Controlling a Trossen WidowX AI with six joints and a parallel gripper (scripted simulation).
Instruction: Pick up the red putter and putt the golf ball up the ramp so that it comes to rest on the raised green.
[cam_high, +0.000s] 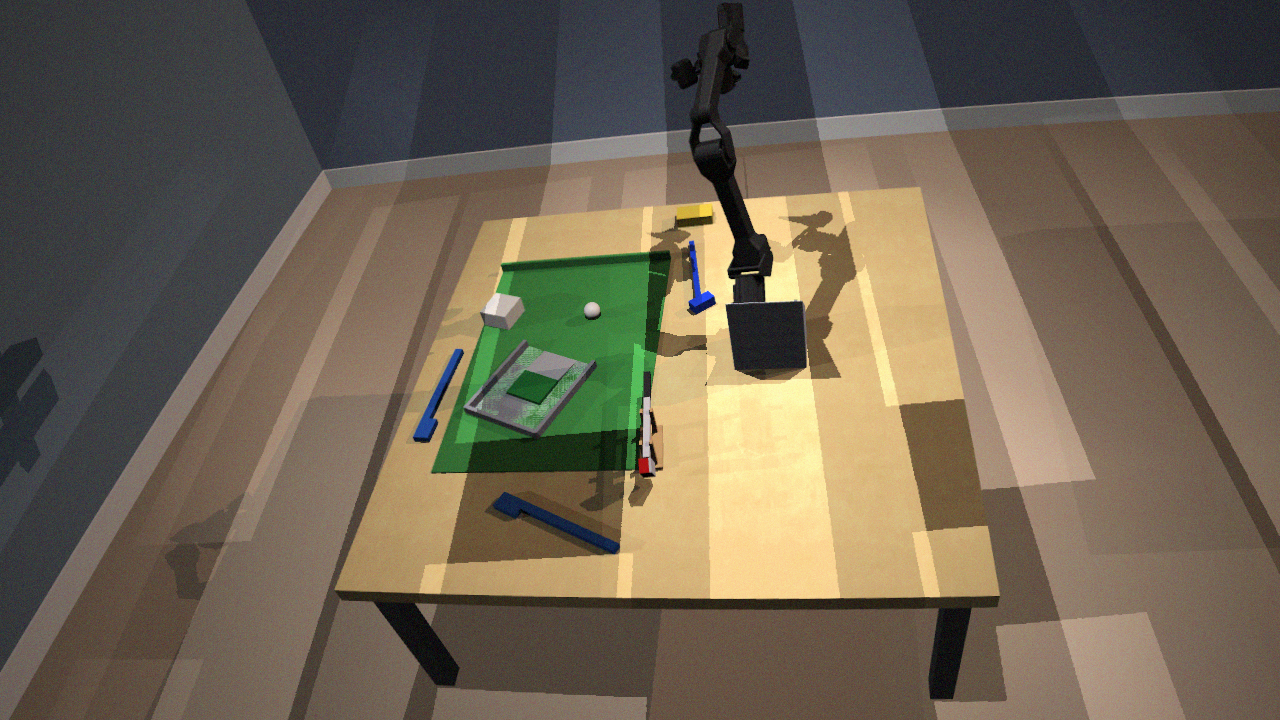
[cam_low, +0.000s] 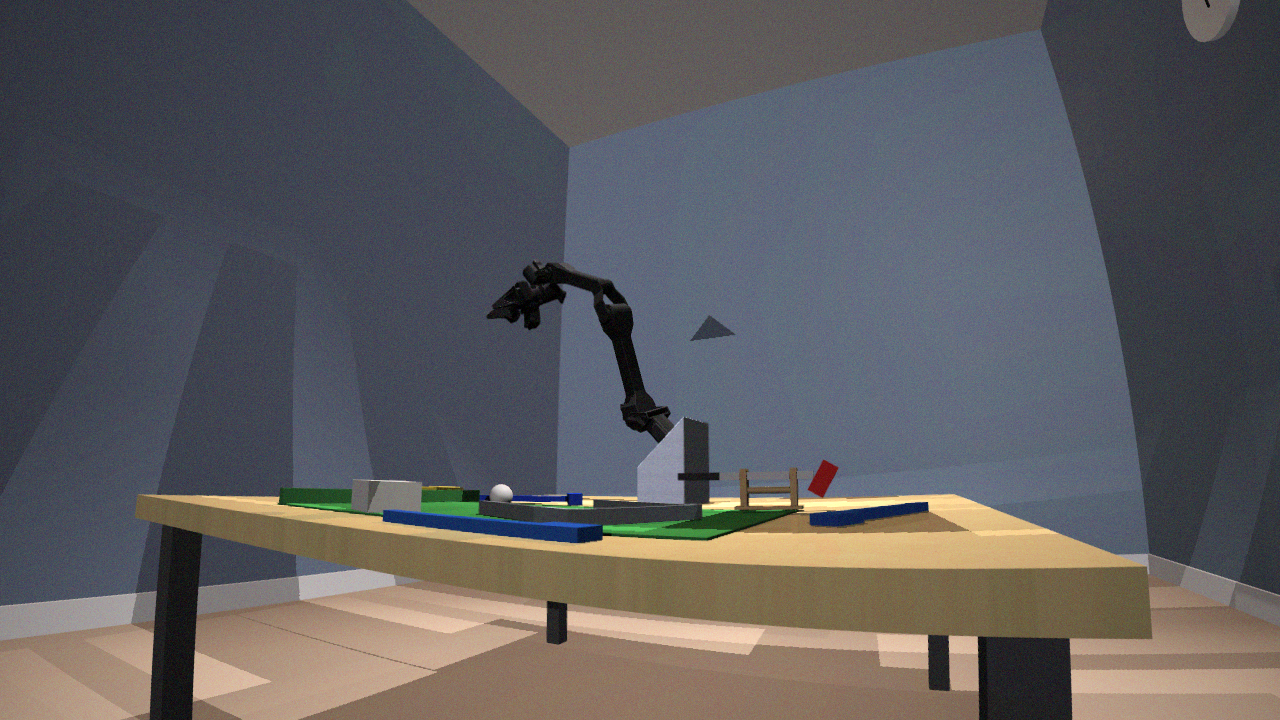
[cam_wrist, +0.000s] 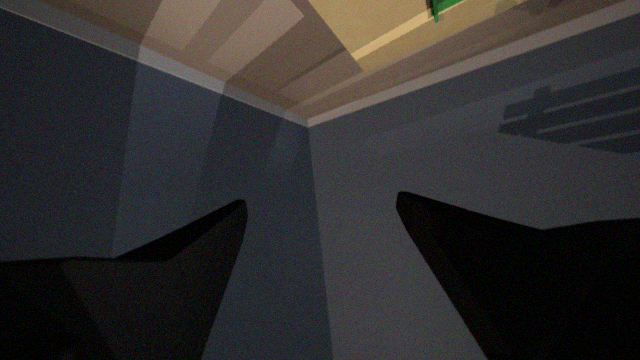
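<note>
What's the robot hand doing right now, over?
Hand open, high up, empty. Red putter on its stand, untouched. Golf ball on green mat. Nothing blocking.

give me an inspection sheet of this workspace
surface: wooden table, partly covered by a green mat
job's things: red putter on a small wooden rack beside the mat; golf ball on the mat; grey ramp with raised green
clutter: three blue putters, white block, yellow block
grippers: gripper open, empty, raised high above the table
cables: nothing seen
surroundings: blue-grey walls, wood floor
</note>
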